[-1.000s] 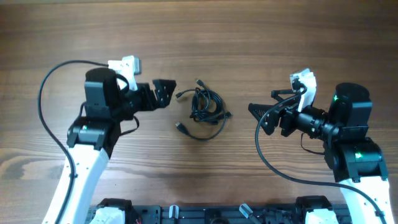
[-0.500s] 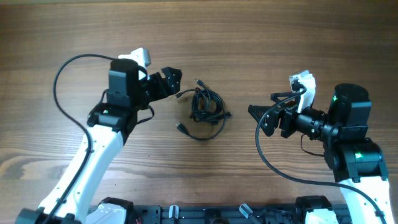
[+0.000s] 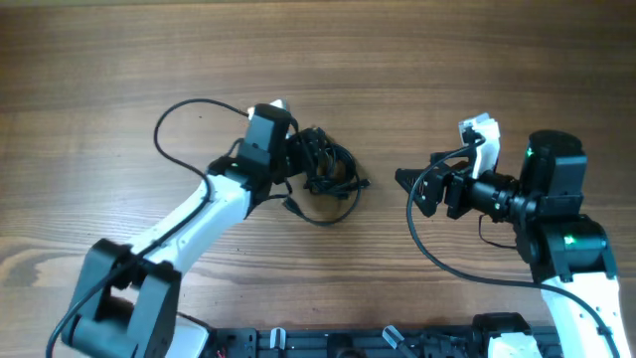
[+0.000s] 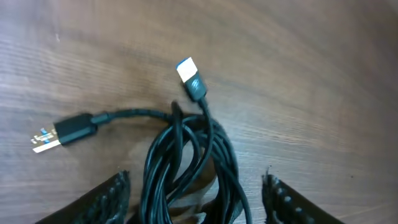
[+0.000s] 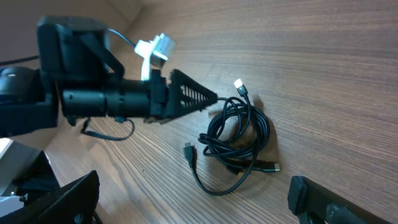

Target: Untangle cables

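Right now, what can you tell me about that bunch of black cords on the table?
The cables are thin, black, rubbery-looking cords wound into one loose, tangled coil lying flat on the wooden table. Several plug ends with silvery tips stick out of it. The left gripper hovers open over it, one finger on either side; contact cannot be told.

Left tool (image 3: 301, 157) has swung in from the side and now sits right over the cables (image 3: 331, 175), jaws spread.
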Robot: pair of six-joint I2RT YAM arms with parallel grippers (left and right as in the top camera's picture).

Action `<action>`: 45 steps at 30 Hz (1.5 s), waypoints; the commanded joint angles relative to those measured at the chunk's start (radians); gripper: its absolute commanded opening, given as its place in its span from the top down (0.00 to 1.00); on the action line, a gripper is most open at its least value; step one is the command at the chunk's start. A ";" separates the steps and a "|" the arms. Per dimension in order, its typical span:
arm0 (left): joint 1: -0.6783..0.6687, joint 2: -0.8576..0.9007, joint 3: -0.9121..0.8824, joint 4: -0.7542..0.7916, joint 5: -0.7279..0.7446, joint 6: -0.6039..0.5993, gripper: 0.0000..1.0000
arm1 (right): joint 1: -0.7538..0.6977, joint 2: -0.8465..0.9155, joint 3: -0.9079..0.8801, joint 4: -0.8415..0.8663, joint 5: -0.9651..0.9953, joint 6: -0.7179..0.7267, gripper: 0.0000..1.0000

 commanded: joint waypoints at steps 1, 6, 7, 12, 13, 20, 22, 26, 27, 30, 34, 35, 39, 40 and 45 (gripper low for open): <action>-0.040 0.066 0.019 0.008 -0.082 -0.103 0.36 | -0.004 0.022 0.024 -0.010 0.002 0.007 0.00; -0.053 0.128 0.019 0.040 -0.123 -0.105 0.44 | -0.004 0.037 0.024 -0.026 0.002 0.006 0.00; -0.054 0.140 0.019 0.051 -0.127 -0.105 0.45 | -0.004 0.037 0.024 -0.029 0.002 0.006 0.00; -0.080 0.202 0.019 0.074 -0.126 -0.100 0.54 | -0.004 0.037 0.024 -0.030 0.003 0.003 0.00; -0.087 0.204 0.019 0.075 -0.126 -0.100 0.55 | -0.004 0.037 0.024 -0.031 0.003 0.003 0.00; -0.092 0.221 0.019 0.077 -0.149 -0.098 0.80 | -0.004 0.037 0.024 -0.043 0.003 0.003 0.00; -0.092 0.221 0.019 0.076 -0.148 -0.098 0.83 | -0.004 0.037 0.024 -0.045 0.003 0.003 0.00; -0.092 0.215 0.019 0.074 -0.129 -0.098 0.91 | -0.004 0.037 0.024 -0.043 0.006 0.003 0.00; -0.092 0.207 0.019 0.073 -0.129 -0.098 0.94 | -0.004 0.037 0.024 -0.043 0.007 -0.002 0.00; -0.087 0.140 0.019 0.058 -0.129 -0.093 0.95 | -0.004 0.037 0.024 -0.039 0.014 -0.027 0.00; -0.087 0.008 0.019 0.001 -0.102 -0.012 0.96 | -0.004 0.037 0.024 -0.035 0.014 -0.027 0.00; -0.087 -0.020 0.019 -0.006 -0.077 0.010 0.96 | -0.004 0.037 0.024 -0.034 0.014 -0.027 0.00; -0.076 -0.117 0.019 -0.012 0.031 0.042 0.96 | -0.004 0.036 0.024 -0.036 0.013 -0.023 0.01; -0.058 -0.140 0.019 -0.013 0.086 0.042 0.96 | -0.004 0.035 0.024 -0.036 0.013 -0.023 0.01; 0.091 -0.177 0.019 -0.121 0.237 0.042 0.96 | -0.004 0.018 0.024 -0.037 0.013 -0.020 0.02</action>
